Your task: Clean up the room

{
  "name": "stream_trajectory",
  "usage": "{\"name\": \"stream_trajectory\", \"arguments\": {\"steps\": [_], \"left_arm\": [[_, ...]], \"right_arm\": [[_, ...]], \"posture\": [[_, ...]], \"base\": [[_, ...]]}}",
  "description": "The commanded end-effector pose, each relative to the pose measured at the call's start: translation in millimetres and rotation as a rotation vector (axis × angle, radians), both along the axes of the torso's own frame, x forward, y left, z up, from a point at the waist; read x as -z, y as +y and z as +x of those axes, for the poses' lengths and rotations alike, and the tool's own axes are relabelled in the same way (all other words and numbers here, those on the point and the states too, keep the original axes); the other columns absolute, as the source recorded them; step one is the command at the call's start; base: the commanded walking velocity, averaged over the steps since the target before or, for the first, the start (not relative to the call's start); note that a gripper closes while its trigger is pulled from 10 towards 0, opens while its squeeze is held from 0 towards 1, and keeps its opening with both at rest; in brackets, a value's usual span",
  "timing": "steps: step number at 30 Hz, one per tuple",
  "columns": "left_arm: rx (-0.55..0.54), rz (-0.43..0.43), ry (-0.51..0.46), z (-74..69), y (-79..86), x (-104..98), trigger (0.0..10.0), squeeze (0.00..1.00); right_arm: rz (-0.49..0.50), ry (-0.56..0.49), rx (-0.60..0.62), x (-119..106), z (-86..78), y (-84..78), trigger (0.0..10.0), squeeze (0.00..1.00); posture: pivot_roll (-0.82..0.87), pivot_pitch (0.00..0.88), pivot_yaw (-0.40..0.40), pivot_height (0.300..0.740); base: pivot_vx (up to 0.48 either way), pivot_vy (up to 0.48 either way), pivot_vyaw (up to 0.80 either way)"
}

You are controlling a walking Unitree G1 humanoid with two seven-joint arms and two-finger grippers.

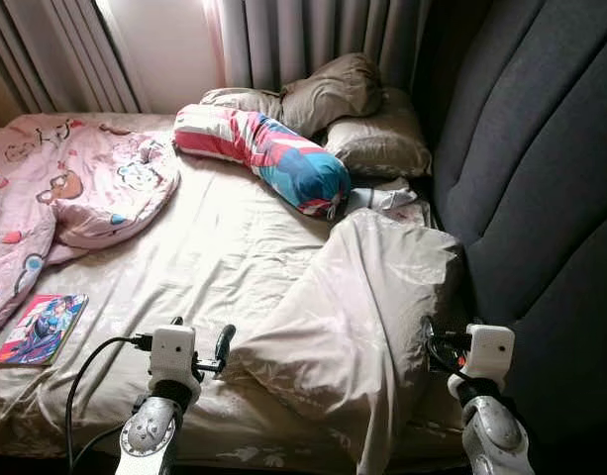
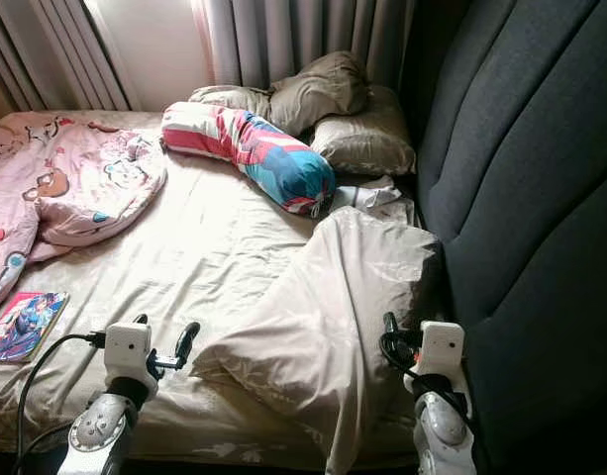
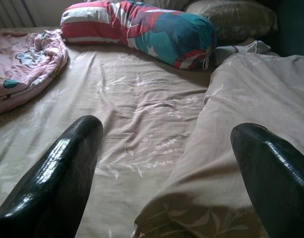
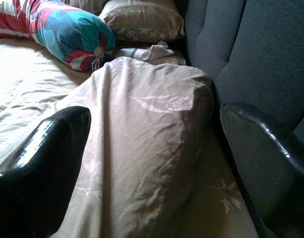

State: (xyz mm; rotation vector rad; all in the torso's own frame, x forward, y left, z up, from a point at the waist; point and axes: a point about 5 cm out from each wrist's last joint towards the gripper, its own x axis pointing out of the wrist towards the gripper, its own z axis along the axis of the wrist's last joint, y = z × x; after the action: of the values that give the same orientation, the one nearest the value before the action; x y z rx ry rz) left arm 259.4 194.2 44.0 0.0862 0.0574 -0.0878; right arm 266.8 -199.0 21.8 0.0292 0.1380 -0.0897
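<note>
A rumpled beige duvet [image 1: 362,307] lies bunched on the bed's right side against the dark headboard. My left gripper [image 1: 201,336] hovers over the beige sheet [image 1: 224,247] at the duvet's left front corner, open, its fingers [image 3: 57,183] straddling the duvet's edge [image 3: 226,163]. My right gripper [image 4: 154,116] is open at the duvet's right front, between duvet and headboard. A striped red, white and blue bolster [image 1: 268,148] lies across the bed's far middle. A pink cartoon blanket [image 1: 65,188] is heaped at the far left. A colourful magazine [image 1: 41,329] lies at the front left.
Two grey-brown pillows [image 1: 353,114] rest at the far end by the curtains [image 1: 303,40]. The dark grey padded headboard [image 1: 541,178] walls the right side. A small crumpled white cloth [image 1: 382,198] sits between bolster and duvet. Bare sheet stretches across the bed's middle.
</note>
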Motion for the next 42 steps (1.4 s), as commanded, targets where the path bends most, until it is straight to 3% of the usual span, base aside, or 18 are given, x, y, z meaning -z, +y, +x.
{"name": "stream_trajectory", "arguments": {"steps": [1, 5, 42], "left_arm": [[0.012, 0.001, -0.003, 1.9, -2.0, -2.7, 10.0, 0.0], [0.018, 0.0, -0.006, 3.1, -3.8, -3.6, 10.0, 0.0], [0.029, 0.01, -0.004, 5.8, -6.4, -8.0, 10.0, 0.0]], "right_arm": [[0.001, 0.022, -0.004, 3.3, -0.3, 1.6, 10.0, 0.0], [0.006, 0.02, -0.015, 4.0, -0.7, 4.5, 10.0, 0.0], [0.019, 0.01, -0.043, 2.7, -0.1, 8.2, 10.0, 0.0]], "posture": [[-0.05, 0.0, -0.003, 0.705], [-0.05, 0.0, -0.003, 0.68], [-0.04, 0.013, -0.007, 0.672]], "base": [[0.0, 0.0, 0.0], [0.0, 0.0, 0.0], [0.0, 0.0, 0.0]]}}
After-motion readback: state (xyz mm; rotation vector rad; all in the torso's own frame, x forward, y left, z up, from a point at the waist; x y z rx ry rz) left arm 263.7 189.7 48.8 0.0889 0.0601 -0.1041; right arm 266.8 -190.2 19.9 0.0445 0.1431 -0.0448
